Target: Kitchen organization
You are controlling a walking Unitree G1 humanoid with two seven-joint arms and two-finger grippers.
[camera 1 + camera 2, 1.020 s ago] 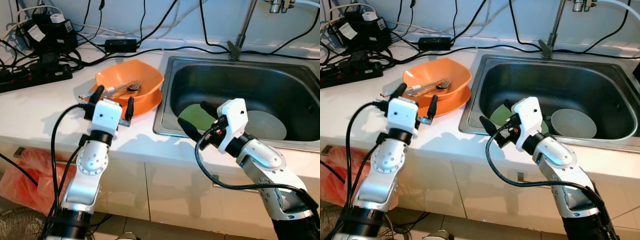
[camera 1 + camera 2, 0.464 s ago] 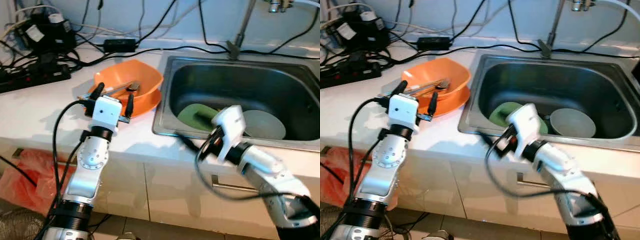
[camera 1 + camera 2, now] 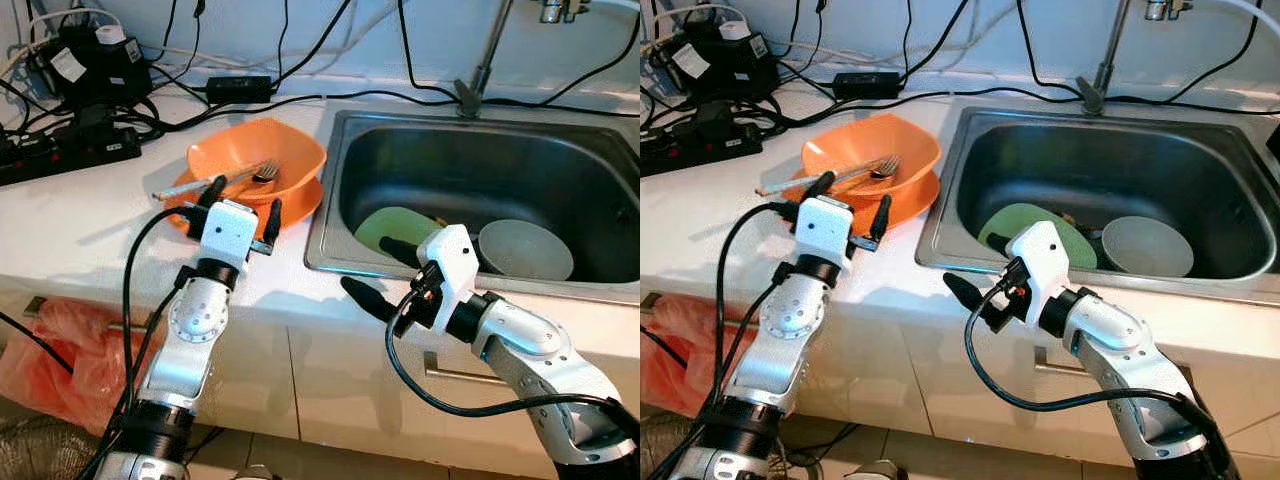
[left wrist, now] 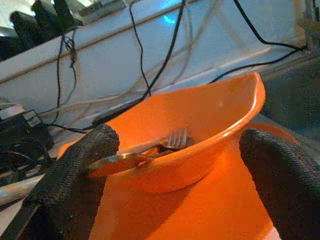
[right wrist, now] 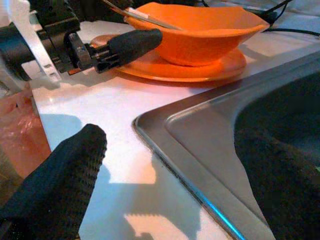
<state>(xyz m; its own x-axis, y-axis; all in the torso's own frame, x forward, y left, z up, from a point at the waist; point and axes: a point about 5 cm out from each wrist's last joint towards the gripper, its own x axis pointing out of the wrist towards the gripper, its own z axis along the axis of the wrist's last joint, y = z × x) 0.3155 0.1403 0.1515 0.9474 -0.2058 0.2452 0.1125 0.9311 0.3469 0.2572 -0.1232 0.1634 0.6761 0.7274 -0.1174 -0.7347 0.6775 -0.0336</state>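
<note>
No lettering, brand, number or sign can be read anywhere; the white labels on the black adapters [image 3: 75, 65] are too small to make out.

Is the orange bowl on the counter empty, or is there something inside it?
Not empty. The orange bowl holds a fork and other utensils leaning over its rim, and it sits on an orange plate.

Faucet [image 3: 487, 50] top cut off

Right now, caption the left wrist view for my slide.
Open left pincer facing an orange bowl holding a fork.
</note>
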